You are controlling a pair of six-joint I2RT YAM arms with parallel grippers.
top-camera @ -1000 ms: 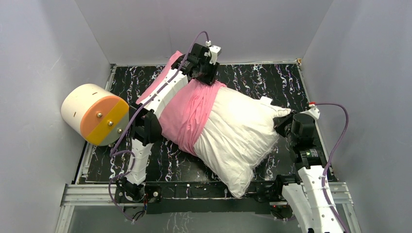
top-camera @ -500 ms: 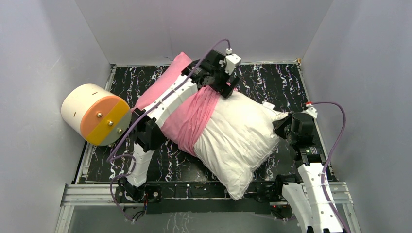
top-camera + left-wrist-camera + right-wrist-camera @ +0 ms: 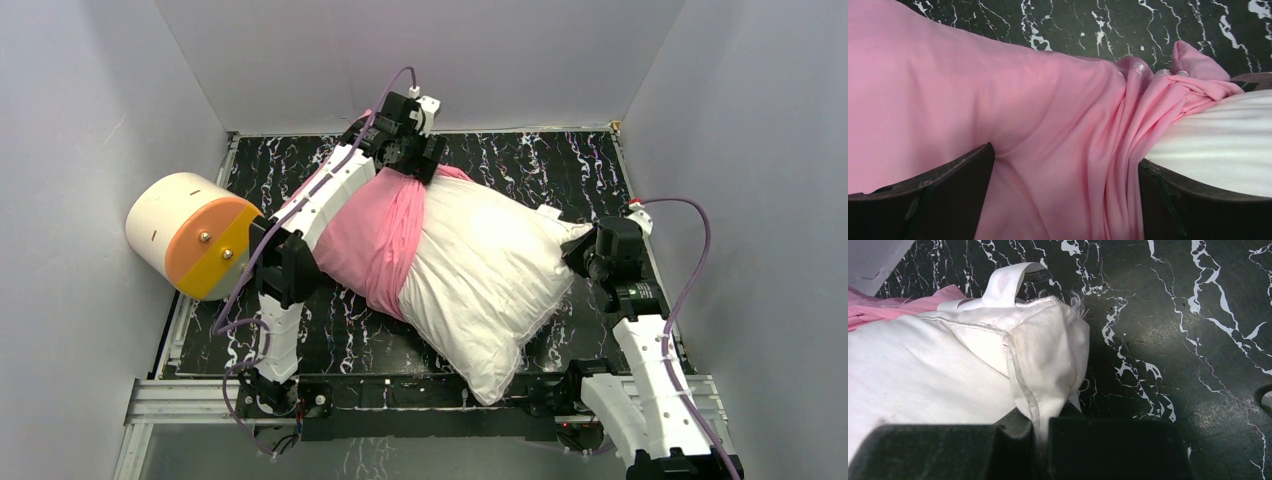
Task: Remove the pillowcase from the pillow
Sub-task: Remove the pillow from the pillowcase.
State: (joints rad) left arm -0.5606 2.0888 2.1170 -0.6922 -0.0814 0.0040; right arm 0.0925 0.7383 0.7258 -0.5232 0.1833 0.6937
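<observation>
The white pillow (image 3: pixel 490 280) lies diagonally across the table. Its left end is still inside the pink pillowcase (image 3: pixel 375 240), which is bunched into folds around its middle. My left gripper (image 3: pixel 408 155) sits at the far edge of that bunch. In the left wrist view its jaws (image 3: pixel 1065 155) stand wide apart and open, pressed down over gathered pink pillowcase (image 3: pixel 1058 150), with bare pillow (image 3: pixel 1218 145) to the right. My right gripper (image 3: pixel 585 250) is shut on the pillow's right corner (image 3: pixel 1048 355), and the seam runs down between its fingers (image 3: pixel 1043 435).
A cream cylinder with an orange-and-yellow face (image 3: pixel 195 235) stands at the table's left edge. Grey walls close in the black marbled table (image 3: pixel 560 160) on three sides. A white label loop (image 3: pixel 1013 282) sticks up from the pillow's corner.
My left gripper opened, swung right above the pillow, then came back down onto the far edge of the pillowcase bunch. The right gripper kept its grip on the corner.
</observation>
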